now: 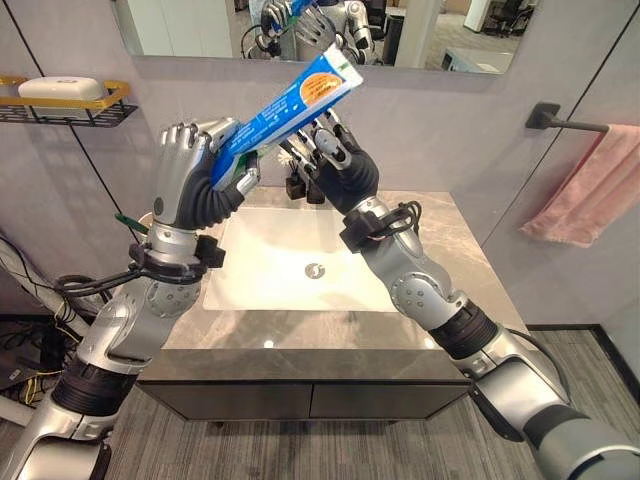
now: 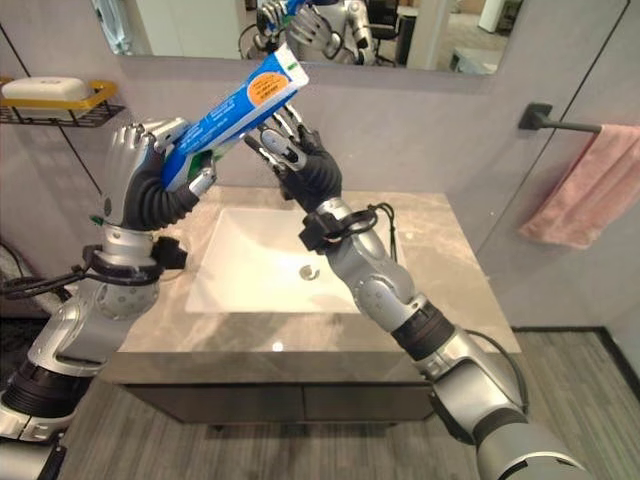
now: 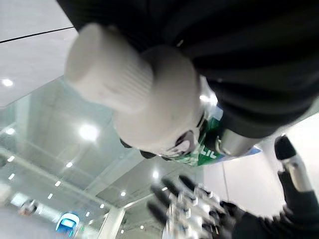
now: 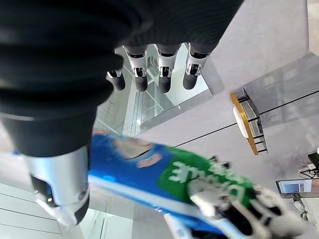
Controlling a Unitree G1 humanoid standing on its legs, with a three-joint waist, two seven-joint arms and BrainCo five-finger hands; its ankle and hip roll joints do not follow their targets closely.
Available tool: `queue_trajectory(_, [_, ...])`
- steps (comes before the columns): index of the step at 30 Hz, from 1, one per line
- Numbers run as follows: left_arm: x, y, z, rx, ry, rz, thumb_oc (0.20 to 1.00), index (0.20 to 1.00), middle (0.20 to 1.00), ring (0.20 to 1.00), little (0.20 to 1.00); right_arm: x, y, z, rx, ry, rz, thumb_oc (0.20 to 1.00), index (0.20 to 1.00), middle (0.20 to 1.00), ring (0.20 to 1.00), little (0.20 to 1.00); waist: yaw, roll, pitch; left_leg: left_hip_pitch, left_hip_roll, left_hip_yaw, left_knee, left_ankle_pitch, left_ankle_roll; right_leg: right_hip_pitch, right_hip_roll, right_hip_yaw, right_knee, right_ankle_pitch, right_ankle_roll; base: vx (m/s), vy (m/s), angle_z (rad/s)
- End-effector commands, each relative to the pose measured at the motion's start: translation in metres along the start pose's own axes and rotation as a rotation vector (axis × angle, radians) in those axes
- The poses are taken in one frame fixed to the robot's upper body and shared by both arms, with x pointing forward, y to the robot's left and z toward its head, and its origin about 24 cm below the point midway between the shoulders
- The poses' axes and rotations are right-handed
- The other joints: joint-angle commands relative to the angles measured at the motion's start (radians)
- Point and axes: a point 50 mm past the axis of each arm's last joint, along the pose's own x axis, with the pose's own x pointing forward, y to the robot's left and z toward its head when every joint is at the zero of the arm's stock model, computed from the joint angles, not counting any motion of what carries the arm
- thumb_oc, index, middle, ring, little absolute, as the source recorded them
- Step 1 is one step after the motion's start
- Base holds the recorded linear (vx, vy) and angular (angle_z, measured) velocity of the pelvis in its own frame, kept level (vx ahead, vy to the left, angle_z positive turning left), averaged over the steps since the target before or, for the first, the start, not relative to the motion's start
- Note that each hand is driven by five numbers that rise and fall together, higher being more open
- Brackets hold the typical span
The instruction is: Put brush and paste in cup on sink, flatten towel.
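Observation:
A blue and orange toothpaste tube point(image 1: 290, 105) is held up slantwise over the sink basin point(image 1: 290, 270), with my left hand point(image 1: 190, 185) shut on its lower, capped end. The white cap point(image 3: 124, 84) sticks out of that fist in the left wrist view. My right hand point(image 1: 335, 160) is raised just behind the tube's middle, fingers point(image 4: 164, 74) straight and thumb apart, and the tube point(image 4: 149, 169) passes between them ungripped. A pink towel point(image 1: 580, 195) hangs bunched on a black bar on the right wall. A green tip point(image 1: 125, 219) pokes out beside my left wrist.
A dark faucet point(image 1: 305, 185) stands at the back of the basin, behind my right wrist. The grey stone countertop point(image 1: 440, 260) surrounds the basin. A wire shelf point(image 1: 60, 105) with a white soap bar is on the left wall, and a mirror point(image 1: 430, 30) hangs above.

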Motion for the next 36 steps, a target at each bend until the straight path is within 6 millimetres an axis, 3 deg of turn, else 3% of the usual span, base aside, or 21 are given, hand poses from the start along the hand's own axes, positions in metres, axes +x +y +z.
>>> queue_trajectory(1, [0.023,0.021,0.008,-0.013,-0.086,0.102,0.200,0.200,0.200,0.200,0.200,0.026,0.028,0.044,-0.029,-0.185,0.130,1.000,1.000,1.000,1.000,1.000,0.022,-0.012,-0.029,0.038,0.012,-0.027,0.005,-0.064,0.021,0.033,-0.070,0.021,-0.001,-0.019,0.003,0.00,0.000,0.00])
queue_trajectory(8, [0.019,0.007,0.010,-0.075,-0.070,0.053,0.200,0.200,0.200,0.200,0.200,0.028,0.043,0.041,0.068,-0.197,0.232,1.000,1.000,1.000,1.000,1.000,0.030,-0.013,-0.028,0.037,0.012,-0.034,0.005,-0.062,0.021,0.035,-0.068,0.016,-0.001,-0.021,0.005,0.00,-0.001,0.03])
queue_trajectory(21, [0.023,-0.009,0.022,-0.195,-0.082,0.019,0.200,0.200,0.200,0.200,0.200,0.032,0.049,0.029,0.098,-0.152,0.242,1.000,1.000,1.000,1.000,1.000,0.026,-0.010,-0.029,0.034,0.010,-0.038,0.005,-0.061,0.021,0.033,-0.070,0.013,-0.001,-0.020,0.005,0.00,0.000,0.02])
queue_trajectory(24, [0.022,-0.010,0.023,-0.200,-0.079,0.017,0.200,0.200,0.200,0.200,0.200,0.031,0.049,0.029,0.104,-0.152,0.247,0.369,0.369,0.369,0.369,0.369,0.026,-0.009,-0.029,0.033,0.010,-0.039,0.005,-0.061,0.022,0.033,-0.069,0.014,-0.001,-0.021,0.005,0.00,0.000,0.00])
queue_trajectory(25, [0.021,-0.011,0.022,-0.202,-0.071,0.015,0.200,0.200,0.200,0.200,0.200,0.031,0.049,0.030,0.111,-0.158,0.245,0.200,0.200,0.200,0.200,0.200,0.026,-0.008,-0.030,0.034,0.010,-0.038,0.005,-0.061,0.022,0.032,-0.069,0.016,-0.001,-0.021,0.005,0.00,0.000,0.00])
queue_trajectory(36, [0.011,-0.013,0.018,-0.229,-0.025,0.011,0.200,0.200,0.200,0.200,0.200,0.029,0.045,0.036,0.120,-0.208,0.222,0.200,0.200,0.200,0.200,0.200,0.029,-0.007,-0.029,0.034,0.010,-0.043,0.005,-0.061,0.022,0.035,-0.069,0.013,-0.001,-0.023,0.007,0.00,0.000,0.00])
